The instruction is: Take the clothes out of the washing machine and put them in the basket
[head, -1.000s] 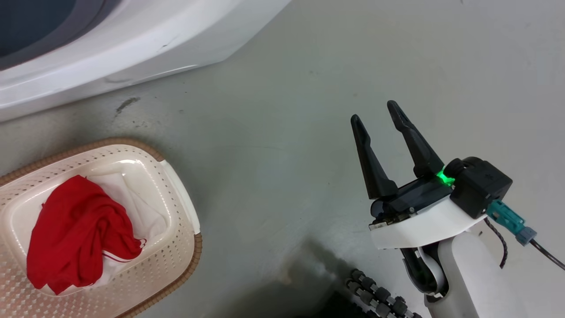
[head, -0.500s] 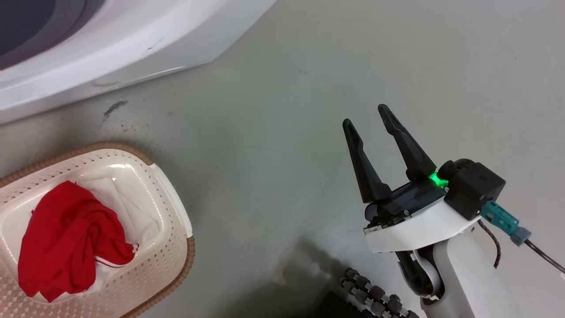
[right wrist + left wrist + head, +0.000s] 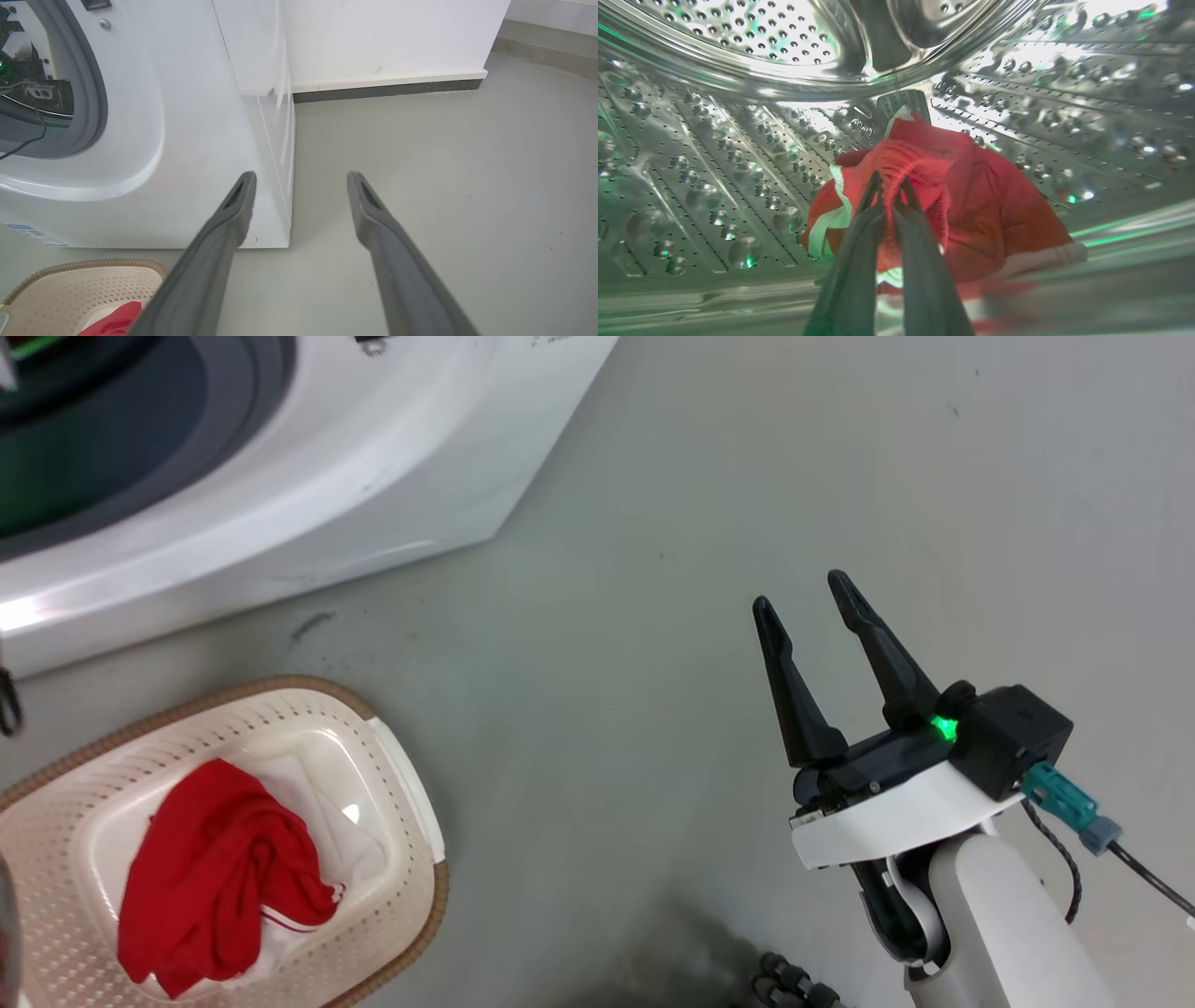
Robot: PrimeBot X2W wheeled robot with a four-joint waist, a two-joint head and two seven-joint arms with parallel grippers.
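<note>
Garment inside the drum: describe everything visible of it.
The red garment is soft, crumpled fabric with white trim along its left edge and a white band at lower right. It lies heaped on the wall of the perforated steel drum. The left gripper is shut on a bunched fold near its top.

Bare floor (image 3: 653,663) lies open to you across the middle and right of the head view; the washer (image 3: 392,476) walls off the upper left, the basket (image 3: 411,793) the lower left. In the left wrist view the drum (image 3: 714,177) closes in on every side, with clothes (image 3: 994,210) heaped at centre. In the right wrist view a wall (image 3: 373,37) bounds the floor along the top.
</note>
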